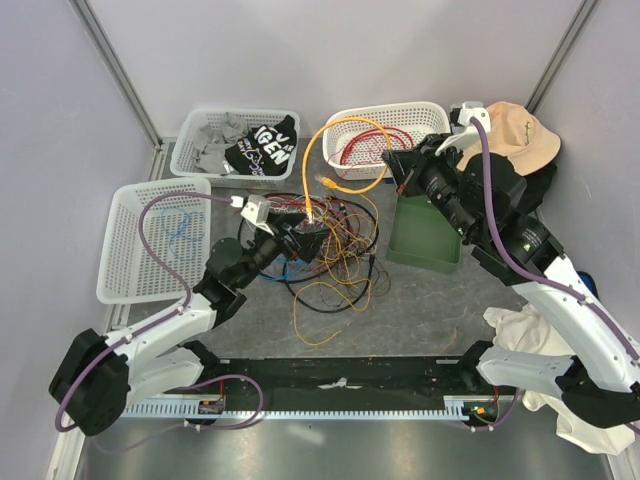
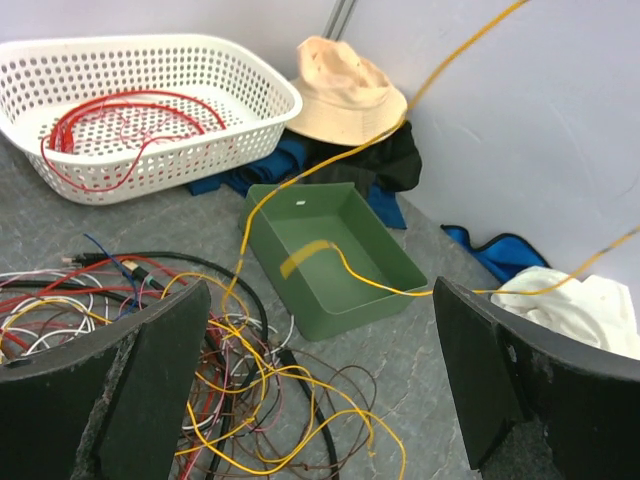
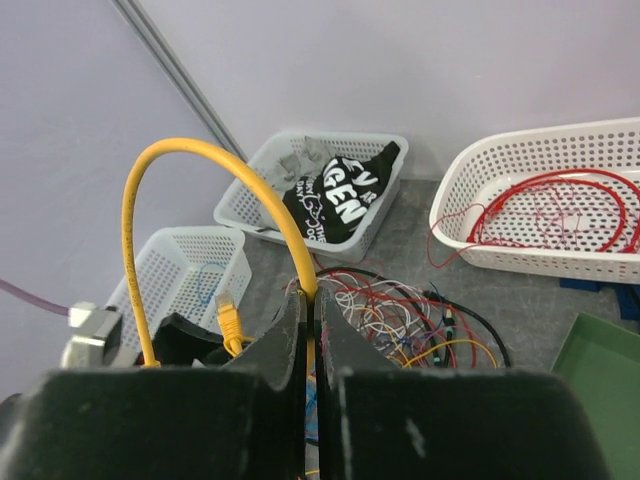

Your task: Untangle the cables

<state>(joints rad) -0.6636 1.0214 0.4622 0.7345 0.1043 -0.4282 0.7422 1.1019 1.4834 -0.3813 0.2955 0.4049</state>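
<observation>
Left fingers (image 2: 150, 380) are spread wide, holding nothing, poised over the cable heap (image 2: 250, 400). The heap is thin limp wires in red, yellow, black and white, loosely knotted on the speckled grey counter (image 2: 420, 350) just beside the green tray (image 2: 330, 250). My right fingers (image 3: 285, 340) are pressed together, pinching a smooth yellow cable (image 3: 135, 210) that arcs upward.

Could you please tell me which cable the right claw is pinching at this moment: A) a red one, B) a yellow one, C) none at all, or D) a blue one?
B: the right claw is shut on the yellow cable, which arches up out of it.
</observation>
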